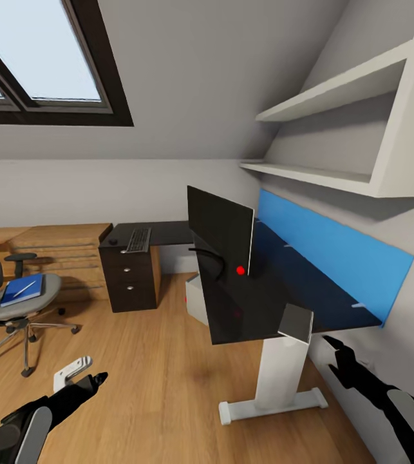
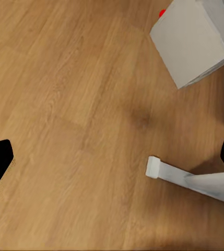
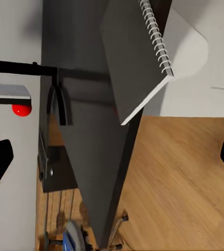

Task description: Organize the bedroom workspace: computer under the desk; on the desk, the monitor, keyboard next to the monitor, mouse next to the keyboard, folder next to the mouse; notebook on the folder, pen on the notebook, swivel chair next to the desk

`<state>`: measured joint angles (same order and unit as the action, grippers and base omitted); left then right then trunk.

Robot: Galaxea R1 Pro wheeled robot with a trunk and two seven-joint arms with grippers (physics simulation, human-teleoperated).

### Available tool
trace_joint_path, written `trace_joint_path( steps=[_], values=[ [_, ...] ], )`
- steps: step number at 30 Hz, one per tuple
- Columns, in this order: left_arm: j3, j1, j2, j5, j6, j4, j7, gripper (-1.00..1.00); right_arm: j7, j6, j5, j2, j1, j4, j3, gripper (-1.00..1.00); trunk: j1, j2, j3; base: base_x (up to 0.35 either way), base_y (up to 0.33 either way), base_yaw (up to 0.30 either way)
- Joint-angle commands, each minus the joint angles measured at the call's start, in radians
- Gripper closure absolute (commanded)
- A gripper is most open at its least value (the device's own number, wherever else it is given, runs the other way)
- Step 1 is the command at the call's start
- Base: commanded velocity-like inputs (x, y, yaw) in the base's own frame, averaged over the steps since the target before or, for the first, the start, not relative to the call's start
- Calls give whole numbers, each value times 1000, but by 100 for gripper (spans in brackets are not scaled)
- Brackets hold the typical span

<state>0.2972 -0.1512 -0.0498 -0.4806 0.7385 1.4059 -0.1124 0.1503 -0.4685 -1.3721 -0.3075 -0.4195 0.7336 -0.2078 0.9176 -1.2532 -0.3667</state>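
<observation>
The black desk [image 1: 245, 303] carries the wide black monitor [image 1: 219, 233] with its red dot, the keyboard [image 1: 138, 240] and the small black mouse [image 1: 112, 241] on its far wing. The grey notebook [image 1: 295, 322] lies on the desk's near corner, spiral-bound in the right wrist view [image 3: 138, 57]. The pale computer [image 1: 197, 299] stands under the desk and also shows in the left wrist view [image 2: 192, 39]. At left, the swivel chair [image 1: 39, 303] holds the blue folder [image 1: 21, 290] with the pen [image 1: 26, 287] on it. My left gripper [image 1: 97, 377] hangs open over the floor. My right gripper [image 1: 330, 343] is open, just short of the notebook.
A light wooden chest [image 1: 58, 248] lines the far wall beside the black drawer unit [image 1: 129, 277]. A blue panel [image 1: 335, 258] backs the desk under white shelves [image 1: 322, 174]. The desk's white leg and foot [image 1: 274, 393] stand on the wooden floor [image 1: 155, 386] between my arms.
</observation>
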Motion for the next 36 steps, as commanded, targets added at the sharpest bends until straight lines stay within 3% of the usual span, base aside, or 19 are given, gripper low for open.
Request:
trace_joint_path(
  steps=[1, 13, 23, 36],
  values=[
    [0, -1, 0, -7, 5, 6, -9, -100, 1, -6, -2, -1, -1, 0, -8, -100, 4, -8, -4, 0, 0, 0],
    [0, -1, 0, 7, 7, 22, -9, -100, 3, -3, -1, -5, -1, -2, -32, -100, 50, -92, -42, 0, 0, 0],
    [0, -1, 0, 7, 7, 20, -10, -100, -2, 100, 17, -6, -2, -75, -30, -100, 88, -162, -73, 0, 0, 0],
    [0, -1, 1, 7, 5, 18, -10, -100, 0, 126, 34, -7, -4, -91, -31, -100, 138, -253, -114, 0, 0, 0]
  ],
)
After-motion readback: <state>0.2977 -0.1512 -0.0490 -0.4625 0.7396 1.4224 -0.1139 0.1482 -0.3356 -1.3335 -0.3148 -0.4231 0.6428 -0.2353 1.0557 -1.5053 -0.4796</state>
